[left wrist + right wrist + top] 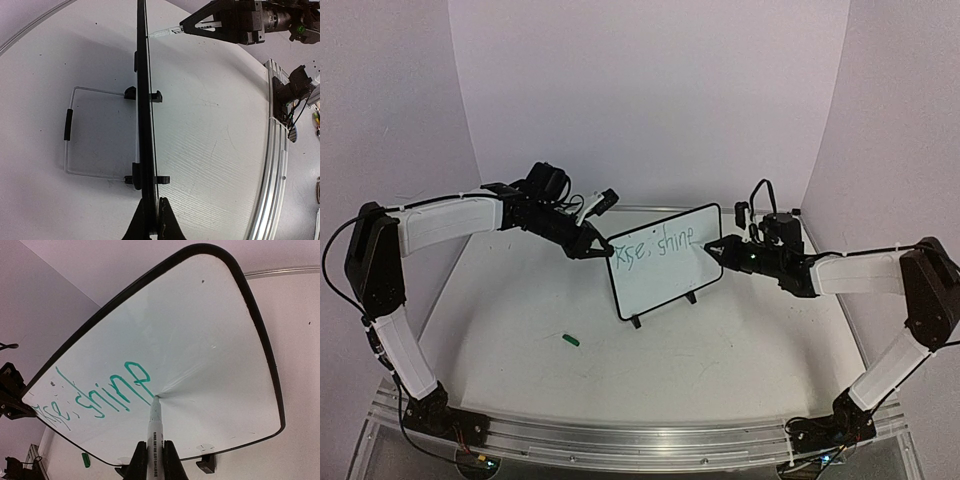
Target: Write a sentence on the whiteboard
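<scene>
The whiteboard [665, 262] stands upright on two black feet mid-table; it fills the right wrist view [200, 340] and shows edge-on in the left wrist view [143, 110]. The green sentence [658, 243] reads roughly "Rise, shine", also seen in the right wrist view [100, 397]. My left gripper [605, 252] is shut on the board's upper left edge, as the left wrist view [151, 220] shows. My right gripper [718, 248] is shut on a white marker [155, 435], its tip touching the board at the end of the last letter.
A green marker cap [571, 341] lies on the table in front left of the board, also seen in the right wrist view [86, 460]. A wire stand with a black grip [67, 125] sticks out behind the board. A metal rail [640, 440] runs along the near table edge.
</scene>
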